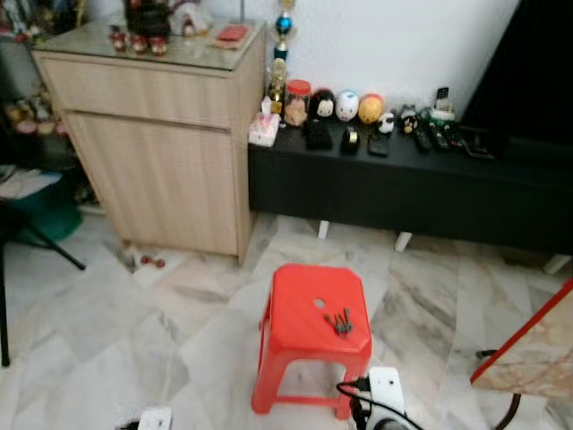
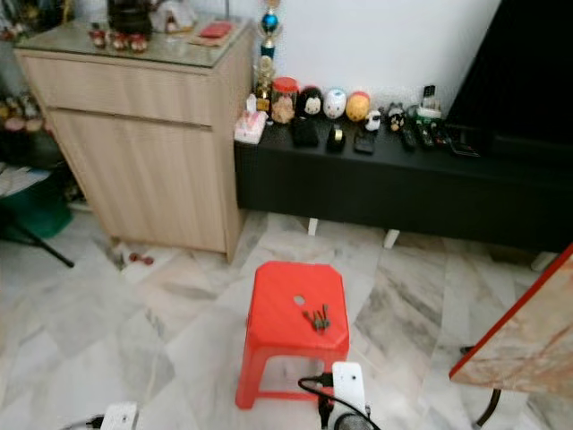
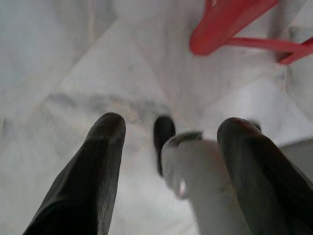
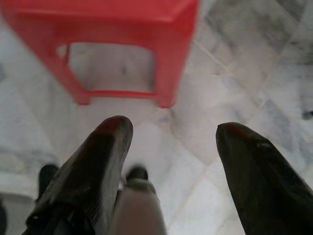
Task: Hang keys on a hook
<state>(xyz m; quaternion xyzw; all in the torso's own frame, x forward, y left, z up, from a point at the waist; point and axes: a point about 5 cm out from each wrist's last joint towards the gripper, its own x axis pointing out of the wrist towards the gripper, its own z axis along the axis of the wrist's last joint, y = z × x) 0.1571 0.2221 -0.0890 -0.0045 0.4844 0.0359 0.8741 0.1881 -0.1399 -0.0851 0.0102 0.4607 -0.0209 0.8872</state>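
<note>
Fingers of both the left gripper [image 3: 168, 142] and right gripper [image 4: 171, 142] spread apart, empty, aimed at the floor. Keys [image 1: 340, 322] lie on the red stool [image 1: 300, 309]; 0 hooks visible, hanging remains.

L tool [image 3: 168, 132] & R tool [image 4: 168, 132] both hang low, fingers spread, nothing held.
</note>
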